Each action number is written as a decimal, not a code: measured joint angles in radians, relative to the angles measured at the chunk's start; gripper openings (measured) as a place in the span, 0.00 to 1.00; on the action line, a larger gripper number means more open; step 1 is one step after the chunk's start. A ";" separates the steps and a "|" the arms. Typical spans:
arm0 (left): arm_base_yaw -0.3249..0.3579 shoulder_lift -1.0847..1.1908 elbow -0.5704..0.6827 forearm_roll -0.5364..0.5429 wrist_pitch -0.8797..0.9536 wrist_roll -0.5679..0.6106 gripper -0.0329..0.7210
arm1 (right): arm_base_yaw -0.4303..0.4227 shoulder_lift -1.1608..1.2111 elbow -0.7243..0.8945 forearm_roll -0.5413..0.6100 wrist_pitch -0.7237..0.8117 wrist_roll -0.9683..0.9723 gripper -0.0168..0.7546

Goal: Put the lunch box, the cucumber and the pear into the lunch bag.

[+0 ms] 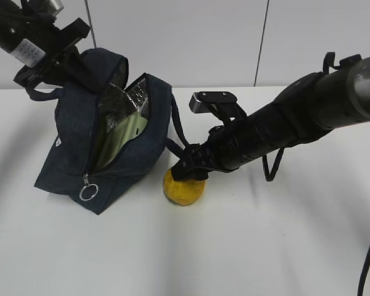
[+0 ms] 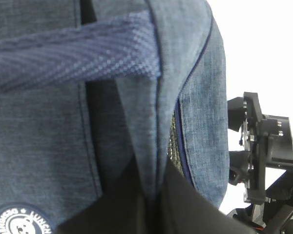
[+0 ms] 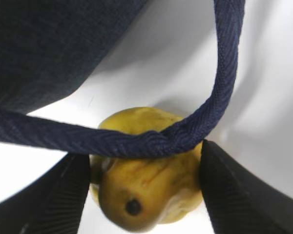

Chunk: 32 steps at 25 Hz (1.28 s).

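I'm on the pear step. Nearest me, the pear (image 3: 144, 190) sits on the white surface (image 1: 265, 246) just beside the lunch bag (image 1: 80, 160), with my right tool (image 3: 144, 195) straddling it, pads touching both flanks (whether it's firmly clenched yet I cannot tell). One loop handle (image 3: 185, 131) lies across the pear's top, so the lift must clear that strap. Farther back, my left tool (image 1: 49, 58) is clenched on the bag's rim, holding the mouth open; a pale green lunch box (image 1: 131, 126) shows inside.

Bright even overhead light, soft shadows on the white worktop (image 1: 246, 246); both wrist views blurred close-up, background blown out.
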 joint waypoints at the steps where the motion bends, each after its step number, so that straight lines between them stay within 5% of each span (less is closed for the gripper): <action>1: 0.000 0.000 0.000 0.000 0.000 0.000 0.04 | 0.000 0.000 0.000 -0.002 0.003 0.000 0.66; 12: 0.000 0.000 0.000 0.000 0.000 0.000 0.04 | -0.107 -0.057 0.000 -0.158 0.080 0.128 0.60; 32: 0.000 0.000 0.000 0.000 0.000 0.000 0.04 | -0.115 -0.064 0.000 -0.145 0.149 0.024 0.62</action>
